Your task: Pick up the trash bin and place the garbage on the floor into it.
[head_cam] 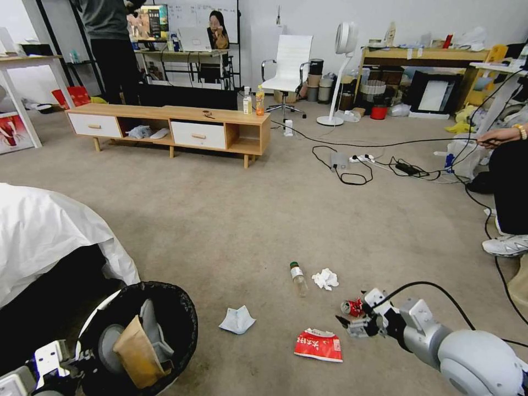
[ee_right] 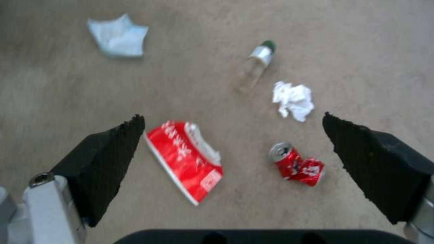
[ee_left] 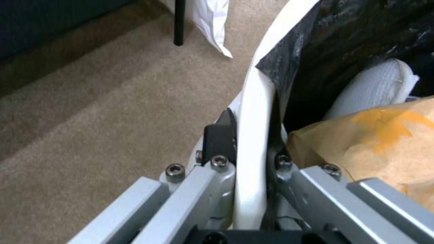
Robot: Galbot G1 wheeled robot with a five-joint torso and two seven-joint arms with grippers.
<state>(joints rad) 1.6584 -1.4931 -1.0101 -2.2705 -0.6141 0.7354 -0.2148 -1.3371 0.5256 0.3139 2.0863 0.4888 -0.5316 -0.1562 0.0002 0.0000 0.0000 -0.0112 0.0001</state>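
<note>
Two black fingers (ee_right: 108, 159) of the right gripper (ee_right: 233, 118) are seen spread wide apart above the floor (ee_right: 59, 91) — beige-grey carpet. Between them, the red-white snack packet (ee_right: 185, 159) is seen lying flat, close to one finger, and the crushed red can (ee_right: 296, 164) is found nearer the other. Farther off, a crumpled white tissue (ee_right: 294, 100) is seen just beside the small clear green-capped bottle (ee_right: 258, 62) — lying on its side. A second tissue (ee_right: 118, 35) is set well apart from the rest.

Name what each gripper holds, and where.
Left gripper clamps the trash bin by its rim. Right gripper is open, holding nothing.
</note>
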